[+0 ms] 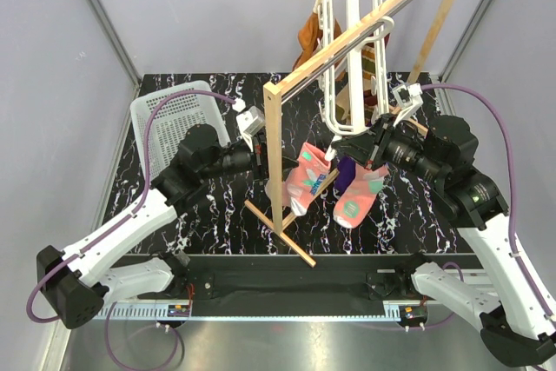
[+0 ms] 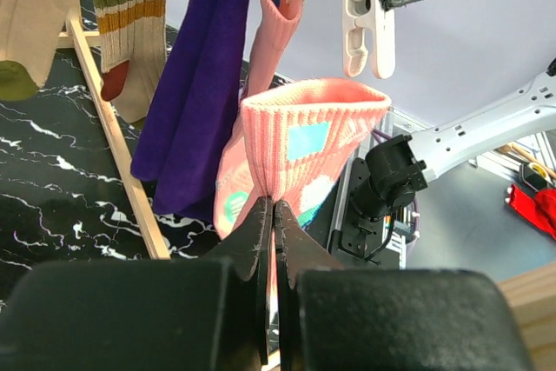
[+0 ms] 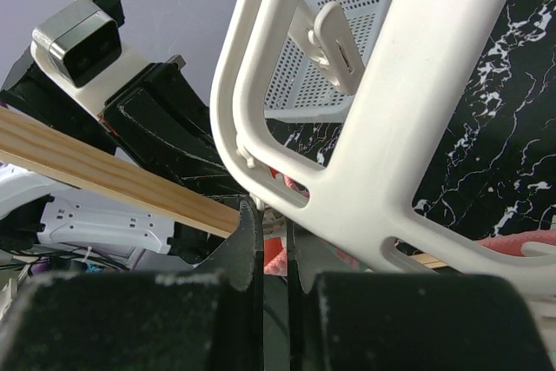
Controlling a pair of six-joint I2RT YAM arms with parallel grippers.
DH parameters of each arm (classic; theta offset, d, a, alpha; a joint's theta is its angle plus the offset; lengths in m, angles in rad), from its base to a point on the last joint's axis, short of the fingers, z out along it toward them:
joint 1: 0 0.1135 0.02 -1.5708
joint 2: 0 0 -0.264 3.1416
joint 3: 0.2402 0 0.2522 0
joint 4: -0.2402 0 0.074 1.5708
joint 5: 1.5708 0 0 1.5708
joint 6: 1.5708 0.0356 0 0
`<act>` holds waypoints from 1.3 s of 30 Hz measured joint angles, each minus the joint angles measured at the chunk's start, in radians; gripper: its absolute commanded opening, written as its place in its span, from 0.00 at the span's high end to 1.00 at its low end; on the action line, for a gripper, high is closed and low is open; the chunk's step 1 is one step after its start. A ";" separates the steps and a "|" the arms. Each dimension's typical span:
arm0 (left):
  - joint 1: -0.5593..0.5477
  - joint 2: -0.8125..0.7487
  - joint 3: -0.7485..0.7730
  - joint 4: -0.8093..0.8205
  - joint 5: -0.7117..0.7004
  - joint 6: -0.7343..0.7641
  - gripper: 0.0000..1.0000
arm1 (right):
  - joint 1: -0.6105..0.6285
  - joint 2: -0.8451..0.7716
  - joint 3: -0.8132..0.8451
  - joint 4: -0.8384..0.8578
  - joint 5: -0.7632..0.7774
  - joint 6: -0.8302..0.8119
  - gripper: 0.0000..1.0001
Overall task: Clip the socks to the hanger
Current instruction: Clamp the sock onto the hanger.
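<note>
The left claw (image 2: 274, 215) is pinched shut on 1 pink sock (image 2: 304, 145), cuff up, just below a dangling clip (image 2: 367, 28) of the hanger (image 3: 408, 128); the right claw (image 3: 274, 219) is closed beside it, hold unclear.

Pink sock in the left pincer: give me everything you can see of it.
The pink sock is ribbed knit with a teal patch and greenish marks lower down. It stands cuff-up, the cuff open. The left pincer is shut on its upper part. No clip grips its cuff; a white clip hangs above it. A second pink sock sits close behind; contact unclear.
</note>
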 measured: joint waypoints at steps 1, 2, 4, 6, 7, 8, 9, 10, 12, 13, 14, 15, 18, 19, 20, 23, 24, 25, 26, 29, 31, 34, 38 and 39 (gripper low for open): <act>-0.001 0.000 0.000 0.000 -0.001 0.001 1.00 | 0.000 0.000 0.000 0.000 0.000 -0.001 1.00; -0.001 0.000 0.000 0.000 -0.002 0.001 1.00 | 0.000 0.000 0.000 0.000 0.000 -0.002 1.00; -0.002 0.000 0.000 0.000 -0.004 0.002 1.00 | 0.000 0.000 0.000 0.000 0.003 -0.003 1.00; -0.004 0.000 0.000 0.000 -0.005 0.002 1.00 | 0.000 0.000 0.000 0.000 0.010 -0.006 1.00; -0.005 0.000 0.000 0.000 -0.005 0.002 1.00 | 0.000 0.000 -0.001 0.000 0.014 -0.007 1.00; -0.006 0.000 0.000 0.000 -0.005 0.002 1.00 | 0.000 0.000 -0.002 0.000 0.016 -0.008 1.00; -0.006 0.000 0.000 0.000 -0.005 0.002 1.00 | 0.000 0.000 -0.004 0.000 0.017 -0.010 1.00; -0.007 0.000 0.000 0.000 -0.005 0.002 1.00 | 0.000 0.000 -0.007 0.000 0.017 -0.010 1.00; -0.008 0.000 0.001 0.000 -0.005 0.002 1.00 | 0.000 0.000 -0.012 0.001 0.019 -0.010 1.00; -0.009 0.000 0.002 -0.001 -0.006 0.002 1.00 | 0.000 0.002 -0.014 0.002 0.023 -0.010 1.00; -0.010 0.000 0.002 0.000 -0.005 0.002 1.00 | 0.000 0.002 -0.016 0.002 0.024 -0.011 1.00; -0.010 0.000 0.002 -0.001 -0.005 0.002 1.00 | 0.000 0.003 -0.017 0.002 0.026 -0.011 1.00; -0.011 0.000 0.002 0.000 -0.006 0.003 1.00 | 0.000 0.005 -0.018 0.001 0.040 -0.014 1.00; -0.011 0.000 0.002 0.000 -0.006 0.003 1.00 | 0.000 0.005 -0.018 0.000 0.043 -0.016 1.00; -0.011 0.000 0.002 0.000 -0.006 0.003 1.00 | 0.000 0.005 -0.018 0.000 0.045 -0.019 1.00; -0.011 0.000 0.002 0.000 -0.007 0.003 1.00 | 0.000 0.008 -0.017 -0.001 0.052 -0.027 1.00; -0.011 0.000 0.002 0.000 -0.007 0.003 1.00 | 0.000 0.010 -0.016 -0.001 0.053 -0.030 1.00; -0.013 0.000 0.002 0.000 -0.008 0.004 1.00 | 0.000 0.012 -0.016 -0.001 0.055 -0.033 1.00; -0.013 0.000 0.002 0.000 -0.008 0.006 1.00 | 0.000 0.014 -0.015 -0.002 0.059 -0.035 1.00; -0.018 0.000 0.002 0.000 -0.008 0.007 1.00 | 0.000 0.021 -0.009 -0.010 0.069 -0.043 1.00; -0.023 0.000 0.002 0.000 -0.008 0.008 1.00 | 0.000 0.026 -0.002 -0.020 0.071 -0.046 1.00; -0.031 0.000 0.002 0.000 -0.008 0.009 1.00 | 0.000 0.030 0.011 -0.034 0.074 -0.050 1.00; -0.033 0.000 0.002 0.000 -0.009 0.010 1.00 | 0.000 0.036 0.029 -0.050 0.076 -0.056 1.00; -0.033 0.000 0.002 0.000 -0.010 0.010 1.00 | 0.000 0.037 0.032 -0.053 0.075 -0.057 1.00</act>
